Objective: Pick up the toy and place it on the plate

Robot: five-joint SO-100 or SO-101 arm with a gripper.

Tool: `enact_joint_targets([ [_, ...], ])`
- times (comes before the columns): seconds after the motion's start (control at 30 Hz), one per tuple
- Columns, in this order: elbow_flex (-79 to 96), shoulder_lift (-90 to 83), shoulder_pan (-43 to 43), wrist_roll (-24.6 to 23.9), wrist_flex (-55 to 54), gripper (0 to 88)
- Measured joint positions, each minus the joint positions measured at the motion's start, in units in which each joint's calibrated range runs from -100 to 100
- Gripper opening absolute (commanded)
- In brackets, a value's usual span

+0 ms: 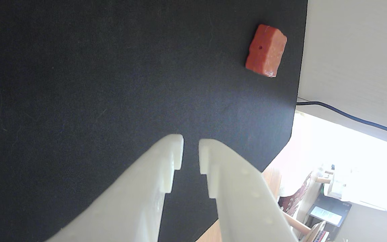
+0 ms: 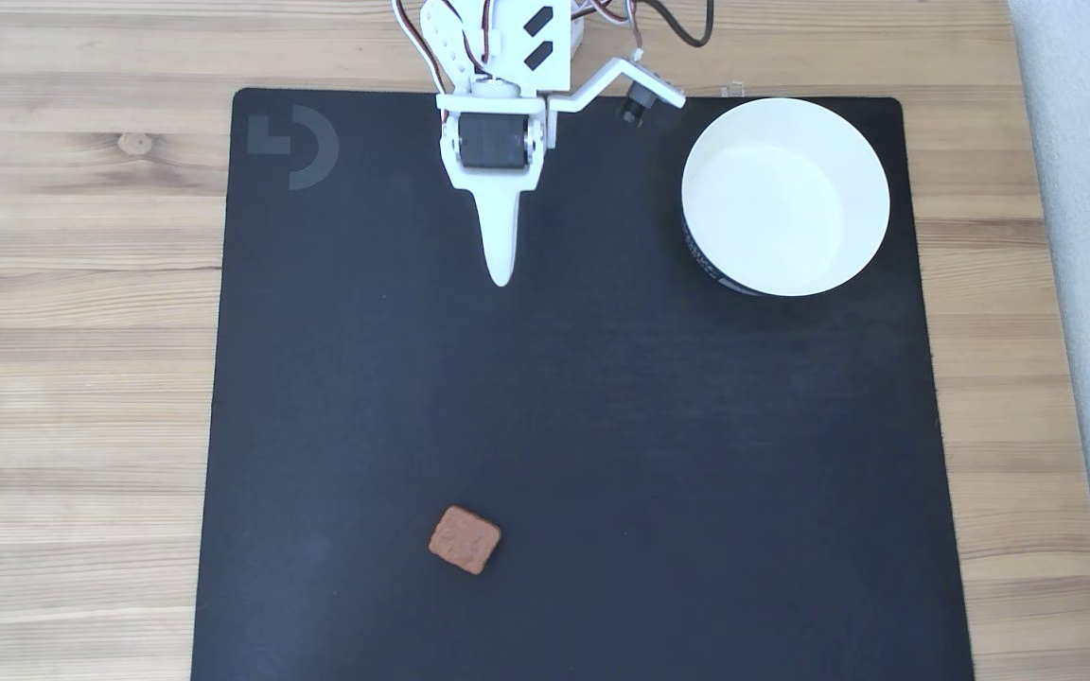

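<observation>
Plainly at the opening step: reach toward the toy, nothing grasped yet. Closest to the wrist camera, the gripper [image 1: 190, 144], two pale fingers barely ajar with a narrow slit between the tips and nothing in that slit; reads as empty and close to pinched together. Hovers over bare black mat [image 1: 79, 84] in the wrist view, tips aimed ahead and slightly down. Further out in that view, toward the upper right, the toy [image 1: 266, 50], a terracotta block with rounded corners and a small hole in its face, flat on the mat just inside the mat's edge and well apart from the fingertips. Beyond the edge, a dark cable [image 1: 348, 117] against a pale surface. From the fixed view, the gripper [image 2: 501, 274] sits folded back near the arm's base at the top of the mat [image 2: 649, 426], narrowed to a single point facing down the picture. Lies well away near the mat's bottom edge, a little left of the gripper's line: the toy [image 2: 465, 540]. Stands at the mat's top right corner, beside the arm, empty: the white plate [image 2: 862, 161]. Calls next, by judgement, for a long stretch forward, wider jaws, then a descent astride the block's shorter sides before any lift toward the plate.
</observation>
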Motion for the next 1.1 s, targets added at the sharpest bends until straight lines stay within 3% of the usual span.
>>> enact_joint_targets([
  [0.33, 0.0, -4.7, 0.0, 0.0, 7.3, 2.5],
  [1.1, 0.0, -4.7, 0.0, 0.0, 7.6, 2.5],
])
